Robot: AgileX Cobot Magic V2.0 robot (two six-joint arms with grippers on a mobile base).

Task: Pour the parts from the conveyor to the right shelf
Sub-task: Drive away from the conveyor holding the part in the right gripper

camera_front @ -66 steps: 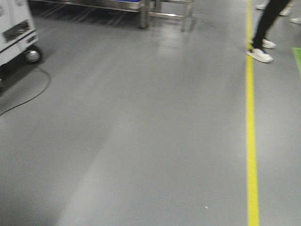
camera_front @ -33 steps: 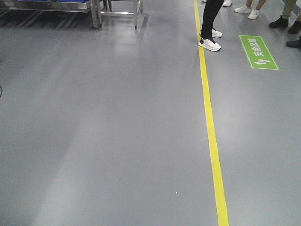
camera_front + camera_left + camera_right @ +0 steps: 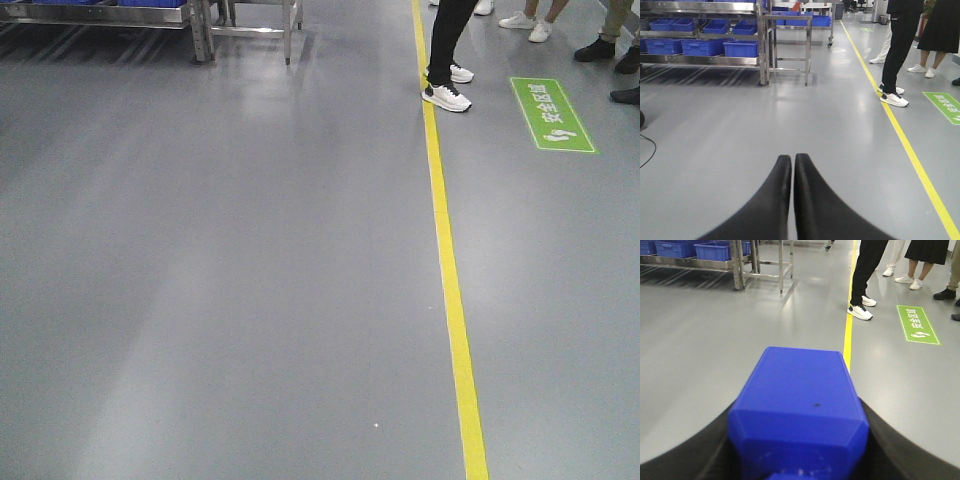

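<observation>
- Right gripper (image 3: 799, 450): its dark fingers (image 3: 695, 452) are clamped either side of the blue block (image 3: 800, 390), whose long axis seems to run straight out ahead between them
- Left gripper (image 3: 792, 160): fingertips pressed together, holding nothing
- The right shelf (image 3: 690, 262) lies ahead and left of the loaded fingers, well apart across bare floor; its blue bins (image 3: 705, 46) sit in rows
- An open steel frame (image 3: 787, 45) stands just right of the shelf's end, near the likely approach
- Ahead and right: a yellow line (image 3: 847, 340), a bystander's shoe (image 3: 860, 312) on it, and a green floor sign (image 3: 918, 325) beyond
- The conveyor is not in view
</observation>
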